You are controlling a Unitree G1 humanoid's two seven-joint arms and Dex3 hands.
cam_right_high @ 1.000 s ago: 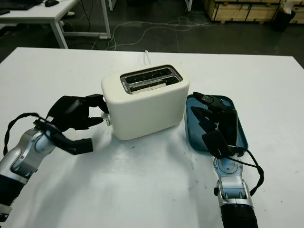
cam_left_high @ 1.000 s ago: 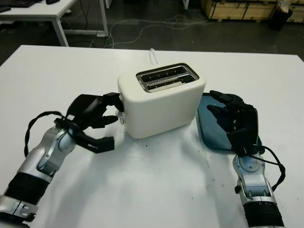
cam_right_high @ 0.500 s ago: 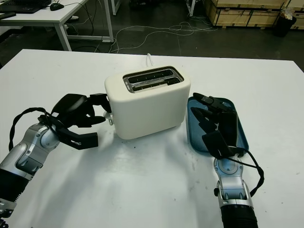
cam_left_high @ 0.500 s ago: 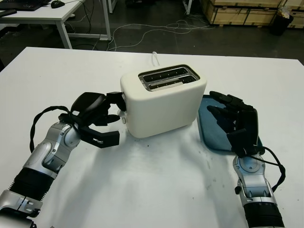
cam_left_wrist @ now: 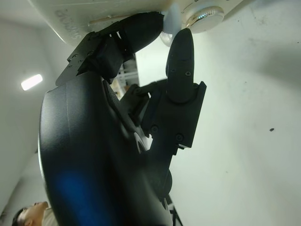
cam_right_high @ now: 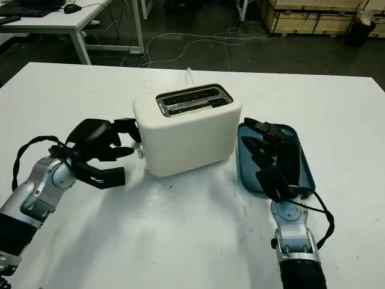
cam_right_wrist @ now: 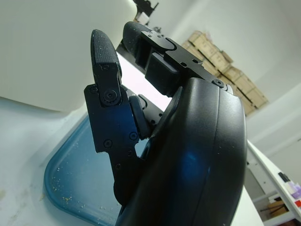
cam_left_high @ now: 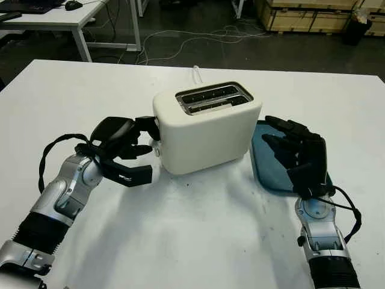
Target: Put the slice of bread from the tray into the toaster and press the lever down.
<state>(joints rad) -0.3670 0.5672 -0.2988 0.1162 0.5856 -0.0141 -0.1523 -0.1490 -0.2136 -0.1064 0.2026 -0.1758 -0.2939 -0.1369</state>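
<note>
Reaching in from the side, the left robot hand [cam_left_high: 129, 147] has its curled fingertips [cam_left_wrist: 141, 30] at the lever [cam_left_high: 155, 143] on the end of the white toaster [cam_left_high: 207, 129], which stands mid-bench [cam_left_high: 192, 241]. Bread shows in the toaster's slots [cam_left_high: 212, 98]. The right robot hand [cam_left_high: 298, 153] hovers open over the blue tray [cam_right_high: 307, 171] beside it.

head stereo looks down; wrist cameras close.
</note>
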